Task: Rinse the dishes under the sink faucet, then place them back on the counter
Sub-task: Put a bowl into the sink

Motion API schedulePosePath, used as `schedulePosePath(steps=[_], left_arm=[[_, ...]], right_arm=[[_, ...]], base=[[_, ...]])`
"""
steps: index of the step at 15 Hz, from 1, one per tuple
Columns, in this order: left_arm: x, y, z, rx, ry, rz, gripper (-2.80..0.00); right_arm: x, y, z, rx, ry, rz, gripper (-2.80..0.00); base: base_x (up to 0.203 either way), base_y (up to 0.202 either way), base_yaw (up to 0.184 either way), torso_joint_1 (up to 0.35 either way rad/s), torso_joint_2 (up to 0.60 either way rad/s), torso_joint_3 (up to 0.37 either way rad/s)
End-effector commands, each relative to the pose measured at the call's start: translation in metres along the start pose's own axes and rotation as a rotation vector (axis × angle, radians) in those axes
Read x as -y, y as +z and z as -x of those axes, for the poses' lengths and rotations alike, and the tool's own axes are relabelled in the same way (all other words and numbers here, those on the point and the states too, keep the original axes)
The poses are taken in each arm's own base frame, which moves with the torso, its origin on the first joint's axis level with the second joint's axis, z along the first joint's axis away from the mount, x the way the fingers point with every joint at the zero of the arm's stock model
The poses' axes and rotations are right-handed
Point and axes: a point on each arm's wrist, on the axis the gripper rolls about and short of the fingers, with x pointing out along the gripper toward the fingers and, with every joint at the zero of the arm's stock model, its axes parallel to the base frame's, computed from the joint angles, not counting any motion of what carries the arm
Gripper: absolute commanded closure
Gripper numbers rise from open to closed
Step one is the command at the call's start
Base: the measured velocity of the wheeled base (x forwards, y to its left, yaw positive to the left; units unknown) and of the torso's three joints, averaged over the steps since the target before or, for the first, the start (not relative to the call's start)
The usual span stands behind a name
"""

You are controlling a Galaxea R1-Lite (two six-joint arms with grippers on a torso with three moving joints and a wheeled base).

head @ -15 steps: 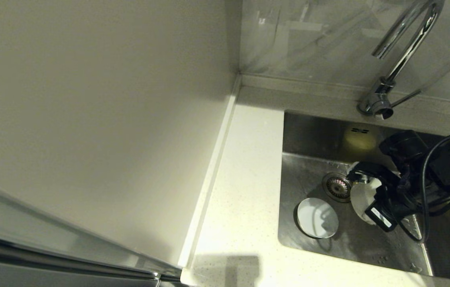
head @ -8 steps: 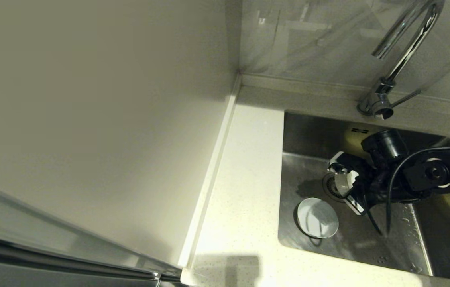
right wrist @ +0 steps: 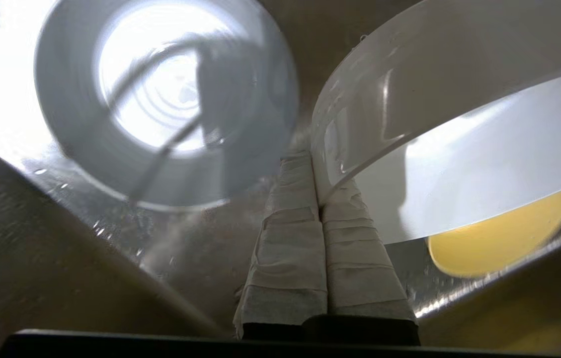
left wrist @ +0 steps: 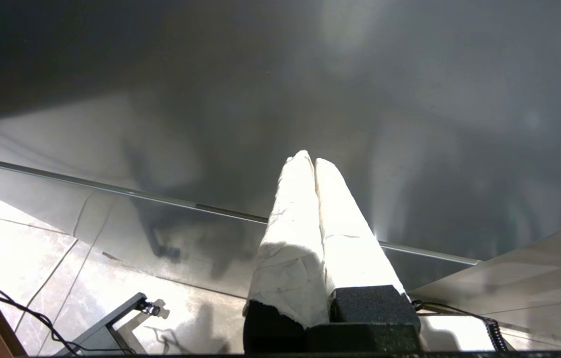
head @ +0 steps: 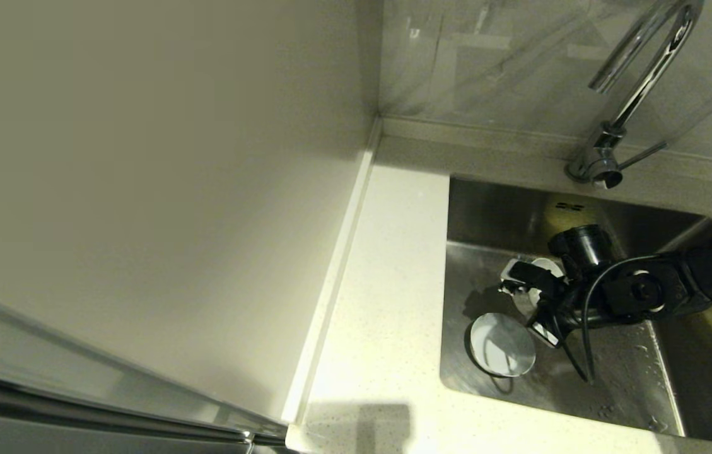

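Dishes remained in the sink [head: 488, 208]: the white bowl [right wrist: 459, 164] was pinched by its rim in the right gripper [right wrist: 317, 164], which had moved down; the blue-grey bowl [head: 502, 344] sat near the drain, the yellow bowl [right wrist: 504, 243] behind. Compared with a second earlier, the right gripper had shifted leftward, toward the counter [head: 387, 302]. The left gripper [left wrist: 314, 164], fingers pressed together, was parked away.

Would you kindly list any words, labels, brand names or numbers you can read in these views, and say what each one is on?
None can be read. The white bowl held in the right gripper, the blue-grey bowl, the yellow bowl, the sink and the faucet bear no visible text. A white patch on the right gripper's body shows in the head view, too small to tell whether it carries print.
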Motion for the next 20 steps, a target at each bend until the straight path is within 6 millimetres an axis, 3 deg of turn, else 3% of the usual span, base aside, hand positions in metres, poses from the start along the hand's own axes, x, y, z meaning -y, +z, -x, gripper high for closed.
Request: schedulePosePath(steps=[1,12,14,18,20], left_arm=[[0.000,0.000,0.000,0.004,0.000,0.001,0.00],[0.000,0.000,0.000,0.004,0.000,0.001,0.00],[0.000,0.000,0.000,0.004,0.001,0.001,0.00],[0.000,0.000,0.000,0.004,0.000,0.001,0.00],[0.000,0.000,0.000,0.004,0.000,0.001,0.00]], right_arm=[[-0.004,-0.001,-0.018,-0.028,0.022,0.013,0.00],[0.000,0.003,-0.053,-0.075,-0.010,-0.001,0.00],[0.002,0.003,-0.052,-0.078,-0.021,-0.004,-2.80],[0.011,0.008,-0.041,-0.028,-0.069,-0.017,-2.80],[0.017,0.011,-0.026,-0.003,-0.095,-0.026,-2.80]], base=[[0.000,0.000,0.000,0.000,0.00,0.000],[0.000,0.000,0.000,0.000,0.00,0.000],[0.000,0.000,0.000,0.000,0.00,0.000],[0.000,0.000,0.000,0.000,0.00,0.000],[0.000,0.000,0.000,0.000,0.00,0.000]])
